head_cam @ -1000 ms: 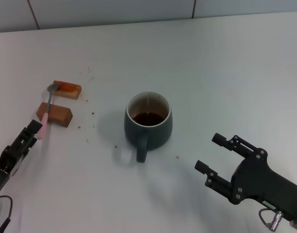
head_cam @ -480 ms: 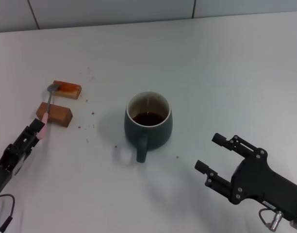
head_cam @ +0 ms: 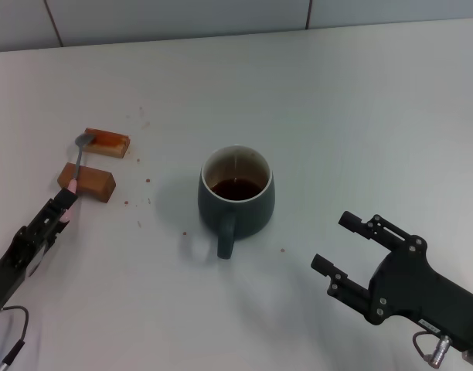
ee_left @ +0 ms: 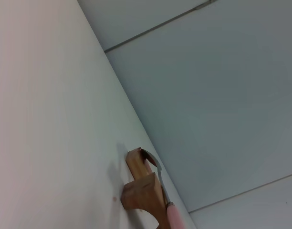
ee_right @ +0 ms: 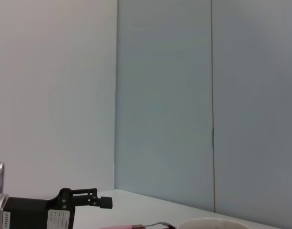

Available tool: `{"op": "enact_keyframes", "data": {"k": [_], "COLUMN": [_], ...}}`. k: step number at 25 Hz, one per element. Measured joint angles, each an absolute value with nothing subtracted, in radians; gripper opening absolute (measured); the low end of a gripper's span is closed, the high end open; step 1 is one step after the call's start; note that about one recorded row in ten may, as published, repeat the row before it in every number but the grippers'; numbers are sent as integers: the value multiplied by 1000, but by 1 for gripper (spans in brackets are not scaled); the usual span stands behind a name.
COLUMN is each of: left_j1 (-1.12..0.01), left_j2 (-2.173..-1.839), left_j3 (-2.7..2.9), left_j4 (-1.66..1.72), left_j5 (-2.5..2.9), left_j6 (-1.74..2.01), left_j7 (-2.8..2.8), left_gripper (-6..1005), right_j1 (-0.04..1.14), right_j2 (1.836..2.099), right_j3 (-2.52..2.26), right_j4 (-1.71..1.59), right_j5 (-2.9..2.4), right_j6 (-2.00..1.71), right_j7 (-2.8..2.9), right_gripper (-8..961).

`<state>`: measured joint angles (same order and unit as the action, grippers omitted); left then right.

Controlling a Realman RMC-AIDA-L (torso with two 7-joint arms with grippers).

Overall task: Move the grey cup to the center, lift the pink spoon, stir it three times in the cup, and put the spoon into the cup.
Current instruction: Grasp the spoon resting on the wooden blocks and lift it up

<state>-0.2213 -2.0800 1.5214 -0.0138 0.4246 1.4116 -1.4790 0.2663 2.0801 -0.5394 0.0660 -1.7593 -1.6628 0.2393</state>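
Left of the mug (head_cam: 236, 196), the left gripper (head_cam: 60, 202) sits at the pink end of the spoon (head_cam: 73, 176); whether it is clenched I cannot tell. The spoon lies across two brown blocks (head_cam: 96, 161). Right of the mug, the right gripper (head_cam: 338, 245) hangs with jaws released.

The right gripper (head_cam: 346, 243) is built of matte black parts: two slim fingers (head_cam: 364, 224) made of linked bars are carried on a broad, angular black housing, in which small silvery screws are set. Behind that housing, a silvery metal connector and a thin cable are fitted at the wrist. The left gripper (head_cam: 61, 203) is formed as a long, narrow black body with stepped segments and pale markings, and a thin dark cable is looped behind it.
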Motion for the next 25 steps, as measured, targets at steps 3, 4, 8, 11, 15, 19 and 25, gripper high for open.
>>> {"op": "enact_keyframes", "data": {"k": [3, 4, 8, 11, 15, 19, 25], "left_j1": [-227, -229, -233, -238, -242, -245, -252], "left_j2": [-2080, -2080, -2080, -2080, -2080, -2080, -2080], "left_j3": [1521, 1521, 1518, 1518, 1518, 1519, 1520], "left_j4": [-13, -11, -9, -12, -12, -12, -13], "left_j5": [425, 425, 425, 425, 425, 425, 425], "left_j6": [1408, 1405, 1404, 1402, 1395, 1392, 1391], "left_j7": [-1484, -1489, -1491, -1492, -1502, -1506, -1507], "left_gripper": [758, 758, 757, 756, 754, 753, 751], "right_j1": [265, 265, 265, 265, 267, 267, 267], "right_j2": [2080, 2080, 2080, 2080, 2080, 2080, 2080], "right_j3": [-538, -538, -538, -538, -538, -538, -538], "right_j4": [66, 66, 66, 66, 66, 66, 66], "right_j5": [-1759, -1759, -1759, -1759, -1759, -1759, -1759], "right_j6": [-1663, -1663, -1663, -1663, -1663, -1663, -1663], "right_j7": [239, 239, 239, 239, 239, 239, 239], "right_gripper": [676, 676, 676, 676, 676, 676, 676]}}
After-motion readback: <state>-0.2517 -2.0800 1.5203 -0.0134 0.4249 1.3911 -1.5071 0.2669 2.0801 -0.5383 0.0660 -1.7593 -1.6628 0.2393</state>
